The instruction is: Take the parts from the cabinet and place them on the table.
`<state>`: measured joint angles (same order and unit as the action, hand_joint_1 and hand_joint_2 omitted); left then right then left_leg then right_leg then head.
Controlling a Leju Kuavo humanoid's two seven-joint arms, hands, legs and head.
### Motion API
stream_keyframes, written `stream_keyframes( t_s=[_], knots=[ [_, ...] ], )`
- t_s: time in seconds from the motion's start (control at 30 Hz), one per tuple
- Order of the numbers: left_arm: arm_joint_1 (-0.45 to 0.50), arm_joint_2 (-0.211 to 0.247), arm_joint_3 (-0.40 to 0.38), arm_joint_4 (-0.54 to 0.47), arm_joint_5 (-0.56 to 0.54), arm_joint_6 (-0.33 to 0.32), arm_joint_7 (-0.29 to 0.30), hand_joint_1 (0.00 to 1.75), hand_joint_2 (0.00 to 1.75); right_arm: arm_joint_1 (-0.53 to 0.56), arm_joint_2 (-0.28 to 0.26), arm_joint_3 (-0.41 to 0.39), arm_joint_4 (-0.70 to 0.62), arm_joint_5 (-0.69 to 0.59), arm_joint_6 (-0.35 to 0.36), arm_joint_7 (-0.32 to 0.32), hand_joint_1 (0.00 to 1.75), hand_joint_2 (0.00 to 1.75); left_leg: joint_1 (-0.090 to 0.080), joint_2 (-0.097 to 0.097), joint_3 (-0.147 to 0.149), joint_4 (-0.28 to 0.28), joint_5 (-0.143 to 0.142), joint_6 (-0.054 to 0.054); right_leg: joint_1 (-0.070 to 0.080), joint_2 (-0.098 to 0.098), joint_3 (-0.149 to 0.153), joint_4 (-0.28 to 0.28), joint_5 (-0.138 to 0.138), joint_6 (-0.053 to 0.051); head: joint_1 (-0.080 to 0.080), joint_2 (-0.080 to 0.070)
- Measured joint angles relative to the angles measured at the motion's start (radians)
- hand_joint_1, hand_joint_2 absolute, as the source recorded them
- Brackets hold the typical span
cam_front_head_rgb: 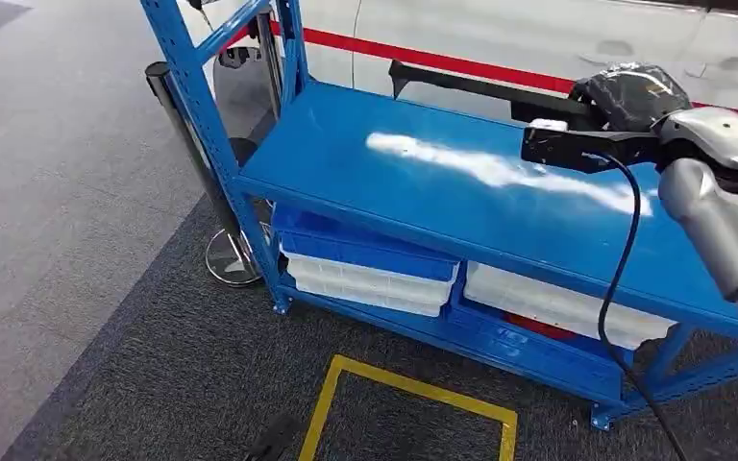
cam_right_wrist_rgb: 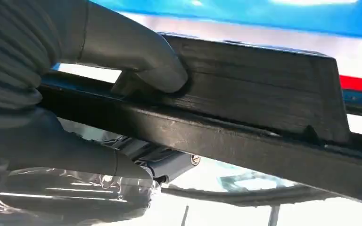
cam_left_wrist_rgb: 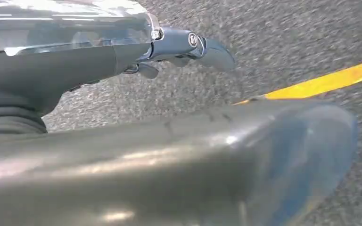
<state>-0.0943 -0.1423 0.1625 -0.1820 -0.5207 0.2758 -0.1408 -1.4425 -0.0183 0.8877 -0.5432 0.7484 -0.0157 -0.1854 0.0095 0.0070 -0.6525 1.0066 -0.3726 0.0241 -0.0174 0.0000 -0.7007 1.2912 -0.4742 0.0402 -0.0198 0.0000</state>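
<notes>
A long black part (cam_front_head_rgb: 461, 86) hangs level above the far side of the blue table top (cam_front_head_rgb: 413, 192). My right hand (cam_front_head_rgb: 634, 91), wrapped in clear plastic, grips it at its right end. Seen from the right wrist, the thumb (cam_right_wrist_rgb: 141, 52) presses on the black part (cam_right_wrist_rgb: 264, 89) and the fingers (cam_right_wrist_rgb: 75, 150) curl beneath it. My left hand (cam_left_wrist_rgb: 99, 141) hangs over the dark carpet with its fingers (cam_left_wrist_rgb: 193, 44) stretched out, holding nothing.
The blue rack's lower shelf (cam_front_head_rgb: 528, 351) carries white trays (cam_front_head_rgb: 365, 279) and a blue tray (cam_front_head_rgb: 365, 245). A chrome post on a round base (cam_front_head_rgb: 231, 254) stands at the rack's left corner. Yellow tape (cam_front_head_rgb: 404, 389) marks the carpet in front. A white panel with a red stripe (cam_front_head_rgb: 461, 58) runs behind.
</notes>
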Motion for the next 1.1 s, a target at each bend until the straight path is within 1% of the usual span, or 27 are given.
stream_keyframes(
  t_s=[0.03,0.07,0.1,0.13,0.2,0.23,0.27,0.3,0.37,0.4,0.43,0.5,0.53,0.57,0.6,0.63,0.7,0.73,0.77,0.8,0.87,0.9,0.93,0.97,1.03,1.07,1.1],
  knots=[
    [0.0,0.0,0.0,0.0,0.0,0.0,0.0,0.0,0.0,-0.005,-0.002,0.0,-0.006,-0.002,0.004,0.0,1.75,1.75,0.0,0.0,-0.016,0.008,0.008,-0.004,-0.001,0.0,0.06,-0.073,0.018,-0.001,0.0,0.0],
    [0.0,0.0,0.0,0.0,0.0,0.001,0.0,0.0,0.0,-0.012,-0.005,0.0,-0.017,-0.003,0.008,0.0,1.75,1.75,0.0,0.0,-0.027,0.016,0.014,-0.009,-0.002,0.001,0.13,-0.162,-0.003,-0.005,0.0,0.0],
    [-0.001,-0.002,0.0,0.0,0.0,0.001,0.0,0.0,0.0,-0.022,-0.006,0.0,-0.027,-0.006,0.009,0.0,1.75,1.75,-0.007,0.0,-0.04,0.023,0.018,-0.014,0.005,0.001,0.182,-0.252,-0.043,-0.01,0.0,0.0],
    [0.0,-0.002,0.0,0.0,0.0,0.003,0.001,0.0,0.0,-0.03,-0.008,0.0,-0.034,-0.01,0.01,0.0,1.75,1.75,-0.007,0.0,-0.043,0.018,0.034,-0.019,0.006,0.0,0.18,-0.26,-0.049,-0.022,-0.001,0.0],
    [0.002,-0.002,0.0,0.0,0.0,0.004,0.003,0.0,0.0,-0.038,-0.008,0.0,-0.037,-0.014,0.015,0.0,1.75,1.75,-0.006,0.001,-0.048,0.004,0.061,-0.03,0.011,0.001,0.163,-0.261,-0.031,-0.034,-0.002,0.0],
    [0.006,-0.002,0.0,0.0,0.0,0.005,0.003,0.0,0.0,-0.035,-0.008,0.001,-0.037,-0.014,0.017,0.0,1.75,1.75,-0.009,-0.002,-0.055,-0.001,0.072,-0.036,0.003,-0.004,0.154,-0.271,-0.015,-0.044,-0.001,0.0],
    [0.007,-0.002,0.0,0.0,0.0,0.005,0.002,0.0,0.0,-0.035,-0.008,0.003,-0.038,-0.016,0.02,0.002,1.75,1.75,-0.003,-0.002,-0.065,0.012,0.036,-0.041,0.002,-0.009,0.145,-0.272,-0.001,-0.053,-0.001,0.0],
    [0.01,-0.003,0.0,0.0,0.0,0.005,0.001,0.0,0.0,-0.036,-0.008,0.006,-0.038,-0.017,0.021,0.002,1.75,1.75,-0.001,-0.002,-0.084,0.06,-0.031,-0.044,0.002,-0.01,0.131,-0.271,0.012,-0.062,-0.001,0.0],
    [0.011,-0.003,0.0,0.0,0.0,0.003,-0.001,0.0,0.0,-0.035,-0.008,0.006,-0.038,-0.021,0.021,0.005,1.75,1.75,0.002,-0.001,-0.122,0.219,-0.146,-0.05,0.006,-0.011,0.099,-0.268,0.036,-0.067,-0.001,0.0],
    [0.01,-0.004,0.0,0.0,0.0,0.003,-0.002,0.0,0.0,-0.035,-0.008,0.006,-0.038,-0.021,0.02,0.005,1.75,1.75,0.002,-0.001,-0.133,0.293,-0.171,-0.053,0.007,-0.011,0.083,-0.267,0.048,-0.067,-0.001,0.0],
    [0.01,-0.005,0.0,0.0,0.0,0.003,-0.003,0.0,0.0,-0.033,-0.008,0.008,-0.038,-0.023,0.02,0.005,1.75,1.75,0.002,-0.001,-0.128,0.333,-0.162,-0.053,0.008,-0.01,0.067,-0.266,0.061,-0.066,-0.001,0.0],
    [0.008,-0.006,0.0,0.0,0.001,0.003,-0.005,0.0,0.0,-0.03,-0.008,0.008,-0.038,-0.027,0.02,0.005,1.75,1.75,0.001,-0.002,-0.064,0.291,-0.097,-0.047,0.011,-0.009,0.036,-0.263,0.084,-0.064,-0.001,0.0],
    [0.007,-0.006,0.0,0.0,0.001,0.003,-0.006,0.0,0.0,-0.031,-0.008,0.008,-0.038,-0.03,0.019,0.004,1.75,1.75,0.001,-0.003,-0.004,0.219,-0.075,-0.039,0.012,-0.007,0.023,-0.262,0.096,-0.062,-0.001,0.0],
    [0.005,-0.005,0.0,0.0,0.001,0.003,-0.007,0.0,0.0,-0.032,-0.008,0.008,-0.038,-0.032,0.018,0.003,1.75,1.75,-0.001,-0.003,0.068,0.129,-0.084,-0.03,0.014,-0.006,0.014,-0.262,0.106,-0.06,-0.001,0.0],
    [0.002,-0.005,0.0,0.0,0.001,0.004,-0.008,0.0,0.0,-0.034,-0.009,0.007,-0.039,-0.034,0.016,0.002,1.75,1.75,-0.008,-0.002,0.127,0.044,-0.129,-0.024,0.018,-0.005,0.005,-0.261,0.114,-0.053,-0.002,0.0],
    [0.0,-0.006,0.0,0.0,0.001,0.004,-0.01,0.0,0.0,-0.035,-0.011,0.006,-0.039,-0.037,0.015,0.003,1.75,1.75,-0.008,-0.002,0.14,0.006,-0.137,-0.027,0.015,-0.009,0.004,-0.263,0.126,-0.048,-0.001,0.0],
    [0.002,-0.006,0.0,0.0,0.001,0.006,-0.011,0.0,0.0,-0.035,-0.013,0.006,-0.038,-0.043,0.009,0.0,1.75,1.75,-0.017,-0.004,0.125,0.004,-0.117,-0.017,0.009,-0.011,0.002,-0.281,0.153,-0.034,-0.004,0.0],
    [0.004,-0.006,0.001,0.0,0.001,0.006,-0.011,0.0,0.0,-0.032,-0.016,0.006,-0.038,-0.045,0.009,-0.002,1.75,1.75,-0.012,-0.003,0.114,-0.009,-0.098,-0.01,0.014,-0.01,-0.001,-0.289,0.165,-0.027,-0.004,0.0],
    [0.005,-0.007,0.001,0.0,0.002,0.007,-0.01,0.0,0.0,-0.031,-0.028,0.006,-0.037,-0.046,0.009,-0.003,1.75,1.75,-0.005,0.004,0.113,-0.016,-0.08,-0.006,0.009,-0.004,-0.008,-0.281,0.138,-0.023,-0.003,0.0],
    [0.004,-0.007,0.002,0.0,0.001,0.007,-0.01,0.0,0.0,-0.032,-0.03,0.006,-0.037,-0.048,0.009,-0.004,1.75,1.75,-0.005,0.005,0.096,-0.018,-0.068,0.005,0.01,-0.002,-0.024,-0.241,0.074,-0.021,-0.003,0.0],
    [0.004,-0.008,0.001,0.0,0.0,0.007,-0.008,0.0,0.0,-0.031,-0.036,0.006,-0.037,-0.051,0.008,-0.005,1.75,1.75,-0.006,0.004,0.066,-0.017,-0.042,0.008,0.007,-0.002,-0.06,-0.095,-0.048,-0.013,-0.003,0.0],
    [0.005,-0.008,0.002,0.0,0.0,0.007,-0.007,0.0,0.0,-0.027,-0.04,0.006,-0.037,-0.051,0.008,-0.006,1.75,1.75,-0.006,0.004,0.05,-0.015,-0.029,0.008,0.006,-0.002,-0.074,-0.017,-0.078,-0.01,-0.003,0.0],
    [0.005,-0.008,0.002,0.0,0.0,0.007,-0.006,0.0,0.0,-0.023,-0.043,0.006,-0.037,-0.051,0.008,-0.006,1.75,1.75,-0.006,0.004,0.034,-0.013,-0.019,0.007,0.004,-0.002,-0.076,0.032,-0.076,-0.007,-0.003,0.0],
    [0.005,-0.008,0.002,0.0,0.0,0.006,-0.004,0.0,0.0,-0.018,-0.046,0.006,-0.037,-0.051,0.008,-0.006,1.75,1.75,-0.006,0.004,0.016,-0.009,-0.008,0.005,0.002,-0.002,-0.059,0.039,-0.047,-0.005,-0.003,0.0],
    [0.005,-0.009,0.002,0.0,-0.002,0.006,0.0,0.0,0.0,-0.017,-0.048,0.006,-0.037,-0.053,0.008,-0.006,1.75,1.75,-0.004,0.004,-0.016,0.002,0.009,-0.001,-0.001,-0.002,0.028,-0.058,0.02,-0.004,-0.003,0.0],
    [0.005,-0.01,0.002,0.0,-0.002,0.006,0.003,0.0,0.0,-0.017,-0.049,0.006,-0.037,-0.055,0.007,-0.006,1.75,1.75,-0.004,0.004,-0.029,0.01,0.016,-0.006,-0.002,-0.002,0.095,-0.146,0.023,-0.005,-0.003,0.0],
    [0.004,-0.01,0.002,0.0,-0.002,0.007,0.003,0.0,0.0,-0.017,-0.05,0.006,-0.037,-0.057,0.006,-0.007,1.75,1.75,-0.009,0.003,-0.042,0.015,0.022,-0.012,0.002,-0.001,0.148,-0.228,-0.024,-0.009,-0.003,0.0]
  ],
)
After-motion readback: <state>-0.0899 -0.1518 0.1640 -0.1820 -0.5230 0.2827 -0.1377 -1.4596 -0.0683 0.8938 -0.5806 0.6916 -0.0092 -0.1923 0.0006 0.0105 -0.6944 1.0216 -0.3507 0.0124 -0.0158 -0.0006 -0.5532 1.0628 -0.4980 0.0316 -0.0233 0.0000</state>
